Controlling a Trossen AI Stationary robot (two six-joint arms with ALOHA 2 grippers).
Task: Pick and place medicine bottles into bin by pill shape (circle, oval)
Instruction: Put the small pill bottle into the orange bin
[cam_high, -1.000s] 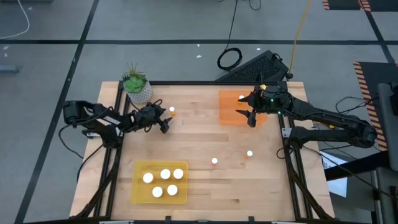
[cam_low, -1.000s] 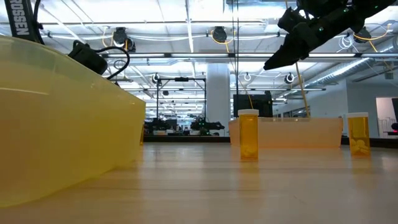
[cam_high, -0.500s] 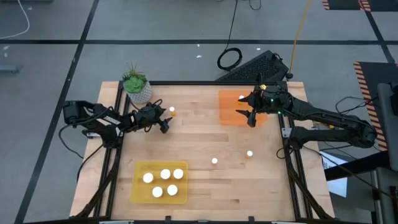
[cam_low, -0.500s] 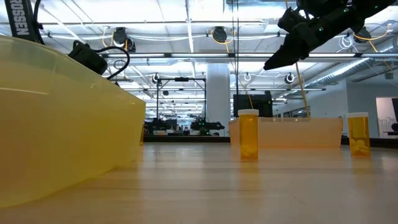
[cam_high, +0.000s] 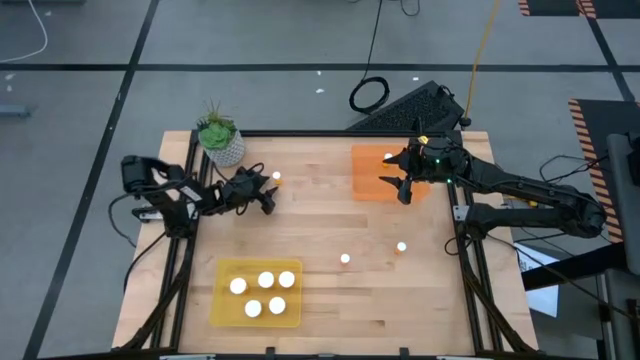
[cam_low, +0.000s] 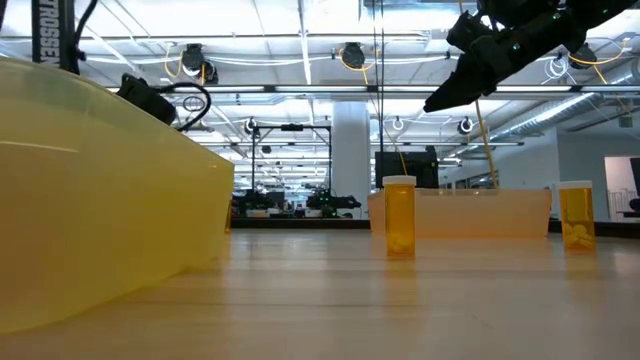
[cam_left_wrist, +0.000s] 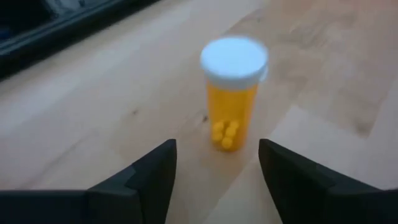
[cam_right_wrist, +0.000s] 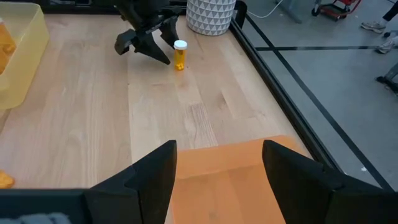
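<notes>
Left side of table: white pot with a green plant (cam_high: 220, 138) stands at the far left corner. The left gripper (cam_high: 268, 199) sits low over the wood just beside a medicine bottle (cam_high: 276, 179); in the left wrist view this bottle (cam_left_wrist: 232, 93) stands upright directly ahead of the parted fingers (cam_left_wrist: 152, 177), centred on the gap but not between them and not touched. Round yellow pills show through its wall. Jaws spread, holding nothing.

Near left: yellow tray (cam_high: 222, 309) lies on the near part of the table, holding five white-capped bottles (cam_high: 265, 293) standing upright in a cluster. In the low view its wall (cam_low: 100, 200) fills the left of the picture.

Centre: two loose bottles stand on bare wood, one (cam_high: 345, 259) near the middle, another (cam_high: 401, 247) to its right, apart from each other and from both trays. The low view shows both upright (cam_low: 399, 217) (cam_low: 576, 214).

Right: orange tray (cam_high: 370, 175) lies at the far right part of the table. The right gripper (cam_high: 403, 186) hangs above its right half, clear of it, fingers (cam_right_wrist: 149, 180) apart with nothing between them. One bottle (cam_high: 386, 157) is at the tray's far edge
</notes>
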